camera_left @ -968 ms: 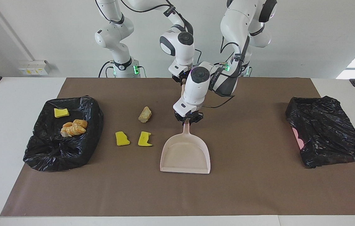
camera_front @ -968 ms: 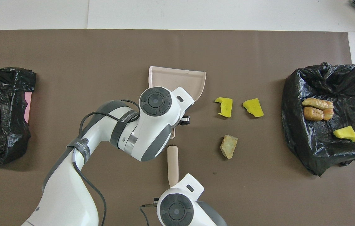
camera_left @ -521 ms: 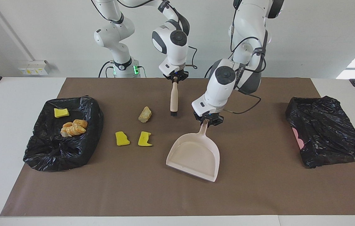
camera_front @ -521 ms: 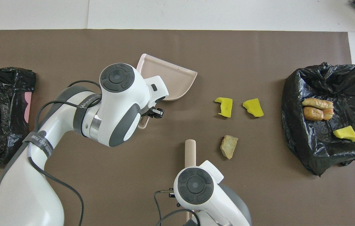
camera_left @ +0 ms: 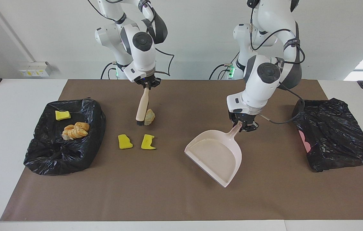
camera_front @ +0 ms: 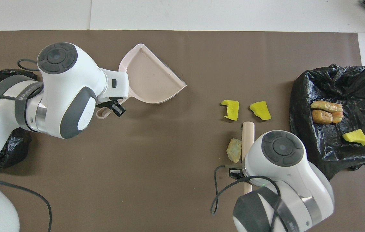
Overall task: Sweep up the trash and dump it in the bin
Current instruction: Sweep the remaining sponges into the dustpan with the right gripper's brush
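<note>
Trash on my brown mat: two spongy yellow scraps point(camera_left: 125, 141) point(camera_left: 148, 142) side by side, and a rough beige lump point(camera_left: 149, 116) nearer me, beside my raised brush point(camera_left: 142, 106). My right pincer point(camera_left: 147, 84) pinches its smooth wooden handle. My left pincer point(camera_left: 243, 124) pinches the pale pink plastic dustpan point(camera_left: 215, 154), tilted. The crinkly black-lined bin point(camera_left: 45, 154) holds more scraps; another black bag point(camera_left: 335, 134) sits at the left arm's end. Bare mat lies between dustpan and scraps.
</note>
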Robot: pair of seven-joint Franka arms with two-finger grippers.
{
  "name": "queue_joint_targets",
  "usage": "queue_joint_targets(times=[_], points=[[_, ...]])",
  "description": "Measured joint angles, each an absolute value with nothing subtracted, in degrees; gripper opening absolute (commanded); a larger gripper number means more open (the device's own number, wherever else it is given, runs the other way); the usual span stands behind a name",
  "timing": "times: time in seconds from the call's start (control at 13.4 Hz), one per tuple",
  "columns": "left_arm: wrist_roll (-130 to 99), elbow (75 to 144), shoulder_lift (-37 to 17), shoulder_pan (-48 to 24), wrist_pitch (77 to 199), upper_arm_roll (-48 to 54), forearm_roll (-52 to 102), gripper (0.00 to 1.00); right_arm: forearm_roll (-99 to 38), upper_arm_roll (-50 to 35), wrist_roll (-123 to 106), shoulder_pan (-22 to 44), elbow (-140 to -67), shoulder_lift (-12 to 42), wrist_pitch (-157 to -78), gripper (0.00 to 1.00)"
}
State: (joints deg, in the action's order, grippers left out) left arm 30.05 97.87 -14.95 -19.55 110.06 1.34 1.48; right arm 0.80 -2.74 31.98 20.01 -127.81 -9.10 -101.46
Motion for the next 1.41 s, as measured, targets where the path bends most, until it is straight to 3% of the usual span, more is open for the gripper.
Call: queue_joint_targets(times=[0.3,0.52,0.82,1.12,1.41], points=[[44.5,101.0,-13.3,-20.1,107.9,2.4,1.2,0.00,5.6,-2.6,16.8,6.9,-129.8,-7.9,-107.2,0.00],[47.8,109.0,-9.1,-23.2,111.5,2.8,1.2,0.00,6.0,-2.5,10.1,1.0,-132.1,-5.5,-113.4,0.00],[47.8,117.7,-4.3,-26.7,117.9,2.9,1.2,0.00,5.9,-3.6,9.8,3.2,-132.4,-2.7,-116.0,0.00],[46.5,121.0,-4.2,-27.0,120.3,2.8,1.1,0.00,3.5,-3.9,12.1,13.1,-129.3,1.7,-118.6,0.00],[42.7,122.1,-4.1,-28.1,119.5,2.8,-4.8,0.00,-3.8,-4.3,11.4,22.3,-127.8,2.5,-118.6,0.00]])
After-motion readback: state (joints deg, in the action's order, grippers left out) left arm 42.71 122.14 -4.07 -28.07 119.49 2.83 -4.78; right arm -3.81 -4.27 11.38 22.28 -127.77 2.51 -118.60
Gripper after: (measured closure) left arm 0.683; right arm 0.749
